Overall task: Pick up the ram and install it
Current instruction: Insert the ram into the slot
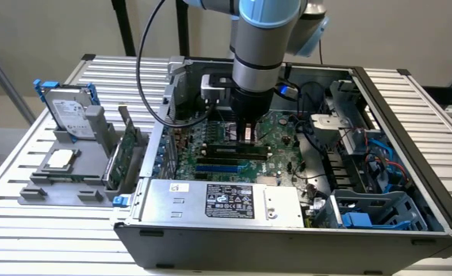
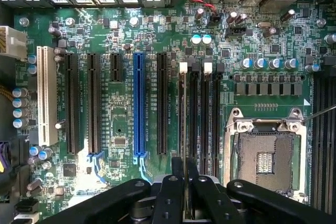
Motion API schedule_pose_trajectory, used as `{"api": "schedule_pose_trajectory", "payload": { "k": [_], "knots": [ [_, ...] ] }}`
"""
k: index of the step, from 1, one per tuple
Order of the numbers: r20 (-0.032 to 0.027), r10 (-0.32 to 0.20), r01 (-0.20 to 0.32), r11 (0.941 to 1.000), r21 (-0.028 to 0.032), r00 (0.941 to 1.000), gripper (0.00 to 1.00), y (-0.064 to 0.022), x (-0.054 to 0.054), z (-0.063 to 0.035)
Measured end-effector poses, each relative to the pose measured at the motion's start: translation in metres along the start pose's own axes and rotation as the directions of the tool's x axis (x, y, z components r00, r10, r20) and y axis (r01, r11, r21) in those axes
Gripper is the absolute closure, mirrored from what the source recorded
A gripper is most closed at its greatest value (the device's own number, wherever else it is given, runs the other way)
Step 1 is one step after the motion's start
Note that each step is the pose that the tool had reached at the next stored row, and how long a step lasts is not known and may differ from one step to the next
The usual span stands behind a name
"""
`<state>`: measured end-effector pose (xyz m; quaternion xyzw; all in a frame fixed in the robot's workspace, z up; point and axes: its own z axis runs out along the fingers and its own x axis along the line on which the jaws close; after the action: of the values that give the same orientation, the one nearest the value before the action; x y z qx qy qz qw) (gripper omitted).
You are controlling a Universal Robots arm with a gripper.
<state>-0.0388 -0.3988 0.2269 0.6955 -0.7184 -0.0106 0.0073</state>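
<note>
Gripper (image 2: 184, 174): clamped on the ram (image 2: 183, 114), edge-on.
Ram: seated over a motherboard (image 2: 126, 124) memory slot.

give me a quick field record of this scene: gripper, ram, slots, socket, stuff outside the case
gripper: shut on the ram, low over the motherboard
ram: held edge-on, lined up with a memory slot
memory slots: black, white latches at both ends
cpu socket: empty
outside case: hard drive, processor chip and expansion card on a grey holder
</note>
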Motion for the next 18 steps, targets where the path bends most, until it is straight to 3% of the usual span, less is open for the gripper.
{"api": "schedule_pose_trajectory", "payload": {
  "k": [17,18],
  "knots": [
    [-0.0022,0.001,-0.001,1.0,0.0001,1.0,1.0,-0.0001,-0.0014,0.0049],
    [-0.0021,0.001,-0.001,1.0,0.0001,1.0,0.0,-0.0001,-0.0014,0.0049]
  ]
}}
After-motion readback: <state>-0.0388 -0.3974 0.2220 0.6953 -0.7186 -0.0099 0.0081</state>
